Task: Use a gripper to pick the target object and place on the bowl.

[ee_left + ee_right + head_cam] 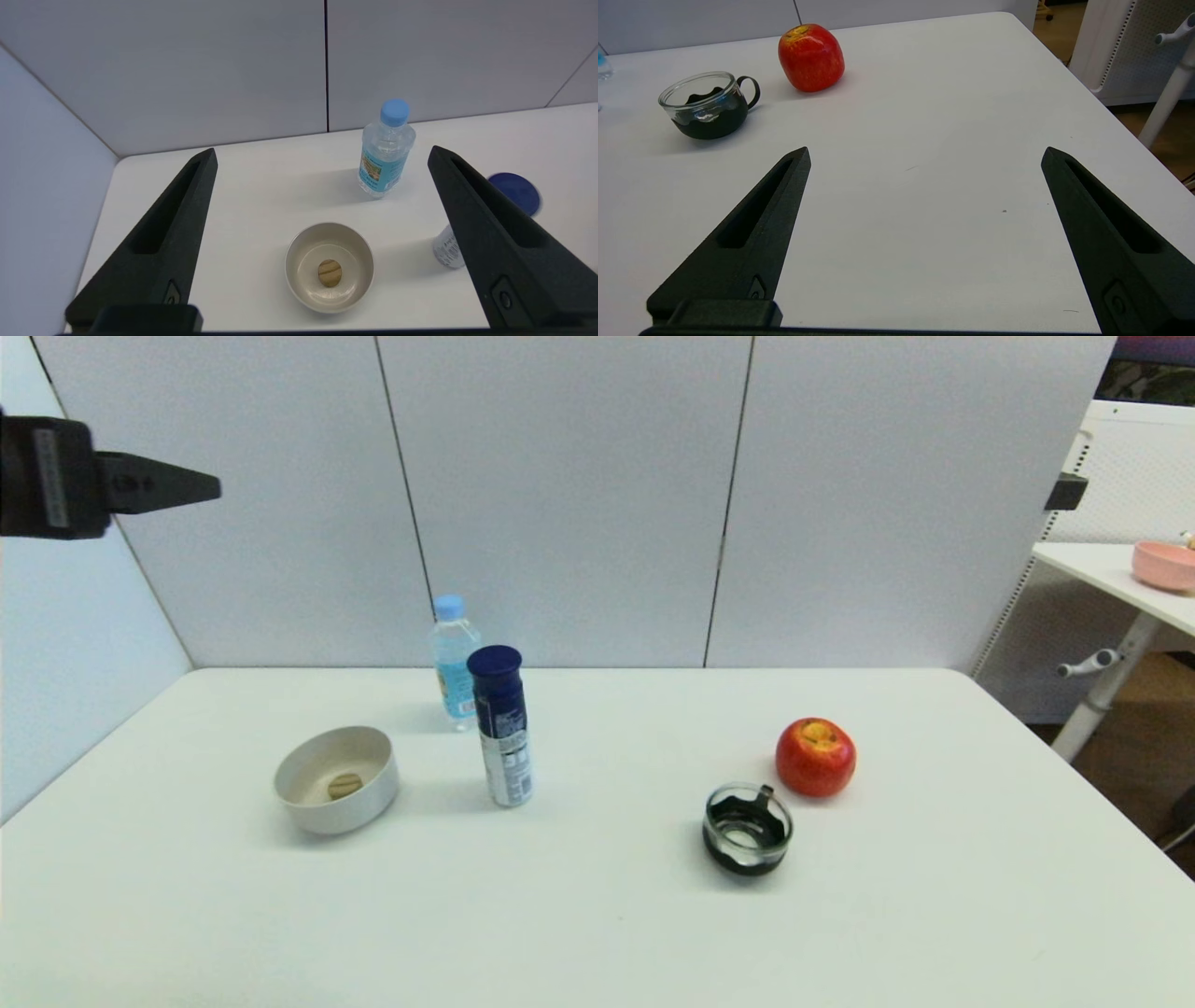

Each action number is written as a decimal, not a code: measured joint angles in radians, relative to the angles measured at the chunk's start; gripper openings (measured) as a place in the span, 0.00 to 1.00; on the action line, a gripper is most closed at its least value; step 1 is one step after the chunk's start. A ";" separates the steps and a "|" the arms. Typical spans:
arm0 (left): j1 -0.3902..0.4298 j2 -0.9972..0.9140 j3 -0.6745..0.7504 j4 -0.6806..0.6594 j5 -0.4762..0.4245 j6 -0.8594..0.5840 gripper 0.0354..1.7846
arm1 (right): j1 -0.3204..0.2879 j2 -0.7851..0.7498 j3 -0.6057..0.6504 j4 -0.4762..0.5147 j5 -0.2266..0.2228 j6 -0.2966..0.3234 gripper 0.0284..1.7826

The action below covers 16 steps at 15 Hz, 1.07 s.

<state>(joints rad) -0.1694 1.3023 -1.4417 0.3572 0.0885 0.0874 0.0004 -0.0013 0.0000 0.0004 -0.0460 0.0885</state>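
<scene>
The cream bowl (337, 780) stands on the white table at the left. The tan cork-like target object (344, 786) lies inside it on the bottom. Both also show in the left wrist view, the bowl (330, 267) with the object (330, 273) in it. My left gripper (196, 485) is raised high at the far left, well above the table and apart from the bowl. In its wrist view it (322, 156) is open and empty. My right gripper (926, 155) is open and empty above bare table near the front right; it is out of the head view.
A water bottle (455, 660) and a blue-capped spray can (500, 726) stand right of the bowl. A black-bottomed glass cup (747, 828) and a red apple (815, 757) sit at the right. A pink bowl (1163, 565) rests on a side table.
</scene>
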 joint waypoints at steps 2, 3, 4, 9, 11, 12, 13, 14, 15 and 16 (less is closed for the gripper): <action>0.030 -0.117 0.080 0.015 0.001 0.009 0.91 | 0.000 0.000 0.000 0.000 0.000 0.000 0.96; 0.059 -0.180 0.145 0.014 0.002 0.023 0.91 | 0.000 0.000 0.000 -0.001 0.000 0.000 0.96; 0.094 -0.247 0.221 0.007 0.000 0.041 0.92 | 0.000 0.000 0.000 0.000 0.000 0.000 0.96; 0.191 -0.651 0.680 -0.016 -0.017 0.066 0.94 | 0.000 0.000 0.000 0.000 0.000 0.000 0.96; 0.195 -0.822 0.890 -0.045 -0.038 0.058 0.94 | 0.000 0.000 0.000 0.000 0.000 0.000 0.96; 0.193 -0.897 0.985 -0.059 -0.046 0.052 0.94 | 0.000 0.000 0.000 0.000 0.000 0.000 0.96; 0.190 -0.967 1.066 -0.073 -0.055 0.045 0.94 | 0.000 0.000 0.000 0.000 0.000 0.000 0.96; 0.187 -1.042 1.145 -0.092 -0.062 0.037 0.95 | 0.000 0.000 0.000 0.000 0.000 0.000 0.96; 0.183 -1.117 1.227 -0.112 -0.069 0.023 0.95 | 0.000 0.000 0.000 0.000 0.000 0.000 0.96; 0.179 -1.175 1.292 -0.145 -0.074 -0.001 0.95 | 0.000 0.000 0.000 0.000 0.000 0.001 0.96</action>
<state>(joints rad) 0.0091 0.1274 -0.1496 0.2126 0.0143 0.0866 0.0004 -0.0013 0.0000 0.0000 -0.0455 0.0898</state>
